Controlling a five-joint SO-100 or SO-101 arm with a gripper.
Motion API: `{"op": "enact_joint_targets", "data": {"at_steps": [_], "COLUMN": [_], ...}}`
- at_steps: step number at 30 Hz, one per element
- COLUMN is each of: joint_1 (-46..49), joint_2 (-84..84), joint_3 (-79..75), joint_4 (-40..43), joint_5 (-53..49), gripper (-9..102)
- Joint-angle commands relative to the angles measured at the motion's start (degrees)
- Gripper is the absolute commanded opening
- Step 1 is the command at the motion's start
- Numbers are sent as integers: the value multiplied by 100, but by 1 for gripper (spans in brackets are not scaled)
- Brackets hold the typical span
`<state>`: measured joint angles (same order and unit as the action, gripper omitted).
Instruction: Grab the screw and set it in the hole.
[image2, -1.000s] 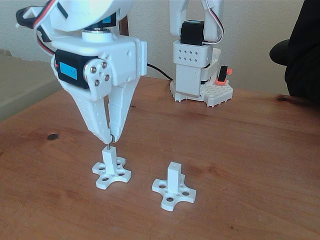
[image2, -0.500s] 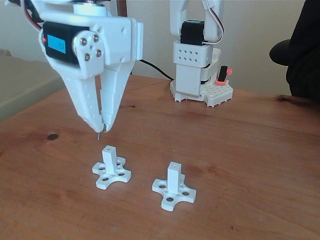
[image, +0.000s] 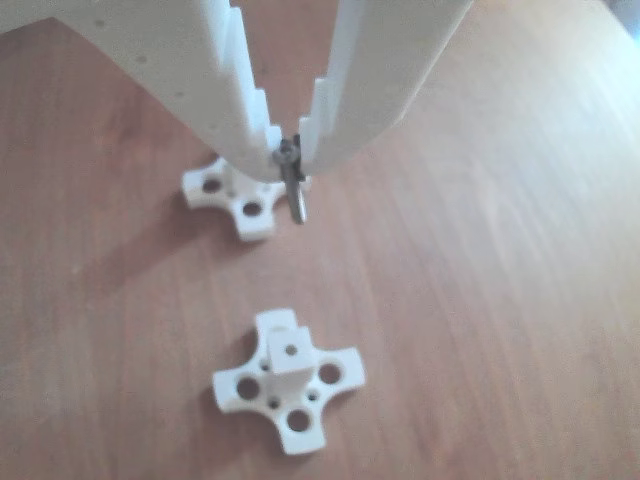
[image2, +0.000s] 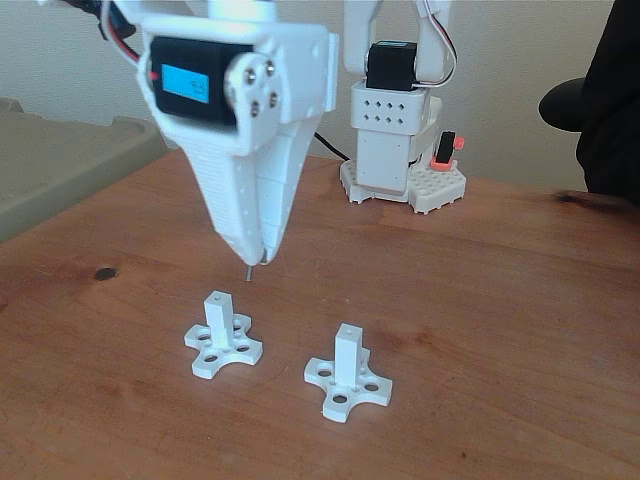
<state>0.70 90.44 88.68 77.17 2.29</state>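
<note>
My white gripper (image2: 257, 258) hangs above the wooden table, shut on the screw (image2: 250, 269), whose thin tip pokes out below the fingertips. It sits a little above and to the right of the left white post (image2: 218, 310), apart from it. That post's hole (image2: 217, 297) is open on top. A second post (image2: 347, 352) with its own hole (image2: 347, 329) stands to the right. In the other view the gripper (image: 290, 160) pinches the screw (image: 294, 195) near its head, shank tilted downward. One post (image: 287, 365) with a hole (image: 291, 350) stands nearer; another cross foot (image: 245, 205) lies partly behind the fingers.
A second white arm base (image2: 400, 150) stands at the back of the table (image2: 500, 300) with a black cable beside it. A dark-clothed person (image2: 605, 100) is at the right edge. A beige surface (image2: 60, 170) lies beyond the table's left edge.
The gripper, with the screw in it, lifted off the top of the left post and then moved to the right. Both posts stayed put.
</note>
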Motion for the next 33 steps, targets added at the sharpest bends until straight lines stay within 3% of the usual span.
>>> {"op": "enact_joint_targets", "data": {"at_steps": [1, 18, 33], "joint_1": [-202, -703, -773], "joint_2": [659, 738, 466], "joint_3": [18, 501, 18], "joint_4": [44, -308, -88], "joint_5": [79, 202, 220], "gripper": [-4, -4, -4]}}
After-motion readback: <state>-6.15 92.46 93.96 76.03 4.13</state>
